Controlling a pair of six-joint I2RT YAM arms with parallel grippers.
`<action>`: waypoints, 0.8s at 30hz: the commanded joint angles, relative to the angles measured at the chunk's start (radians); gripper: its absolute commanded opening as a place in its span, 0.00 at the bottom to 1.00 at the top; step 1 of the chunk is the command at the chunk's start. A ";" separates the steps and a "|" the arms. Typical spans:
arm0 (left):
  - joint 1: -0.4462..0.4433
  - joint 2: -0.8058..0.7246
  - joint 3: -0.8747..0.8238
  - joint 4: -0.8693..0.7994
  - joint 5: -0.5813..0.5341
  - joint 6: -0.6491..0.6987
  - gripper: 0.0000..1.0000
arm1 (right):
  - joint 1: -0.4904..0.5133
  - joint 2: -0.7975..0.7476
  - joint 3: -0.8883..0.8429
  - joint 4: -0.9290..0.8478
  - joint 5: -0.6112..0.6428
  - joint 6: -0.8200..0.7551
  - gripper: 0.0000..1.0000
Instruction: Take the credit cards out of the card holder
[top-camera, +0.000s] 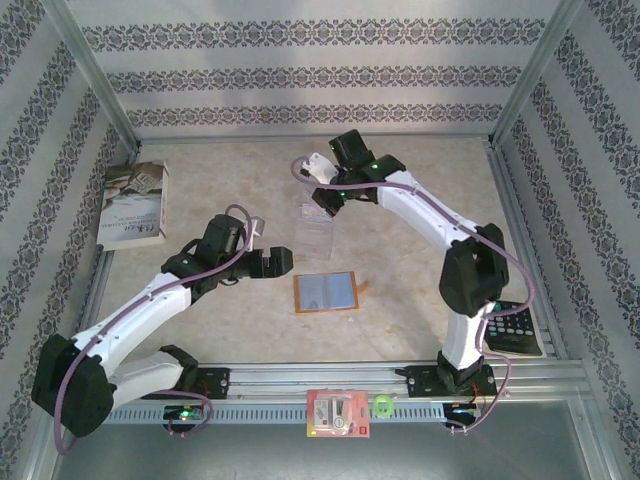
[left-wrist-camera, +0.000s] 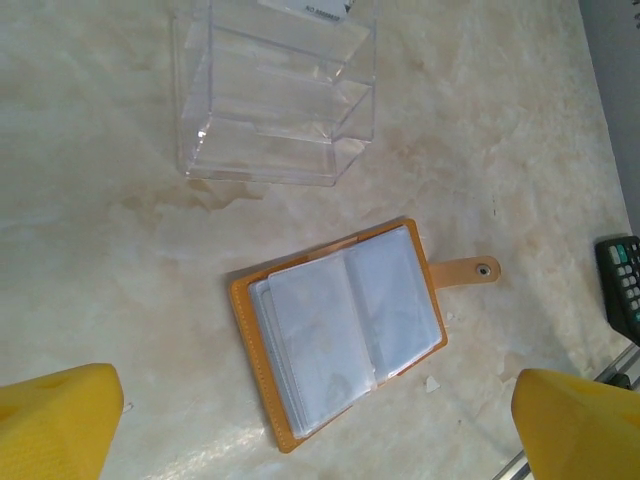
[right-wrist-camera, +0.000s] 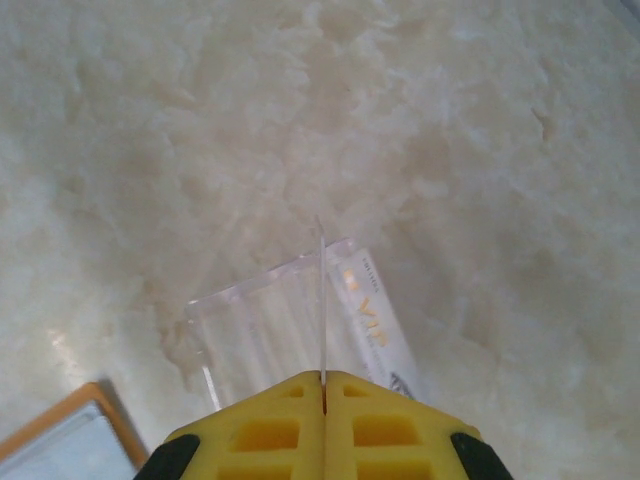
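Yellow fingers of the right gripper (right-wrist-camera: 323, 385) are pressed together on a credit card (right-wrist-camera: 321, 300), seen edge-on, above the clear plastic tray (right-wrist-camera: 215, 305); a second card (right-wrist-camera: 375, 330) lies inside it. The left gripper (left-wrist-camera: 320, 425) is spread wide, holding nothing, over the card holder (left-wrist-camera: 340, 325), which lies open on the table (left-wrist-camera: 100, 250) near the tray. Cards are likely light, thin, stiff and slick, so pinch an exposed edge at the pocket mouth. The holder may slide or lift.
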 joint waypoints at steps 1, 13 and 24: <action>0.025 -0.016 -0.009 -0.064 -0.041 0.008 1.00 | -0.012 0.072 0.125 -0.135 0.013 -0.151 0.00; 0.071 0.023 -0.018 -0.079 -0.057 0.017 1.00 | -0.002 0.204 0.232 -0.170 0.118 -0.270 0.00; 0.087 0.037 -0.041 -0.062 -0.050 0.007 1.00 | 0.007 0.231 0.215 -0.167 0.121 -0.299 0.00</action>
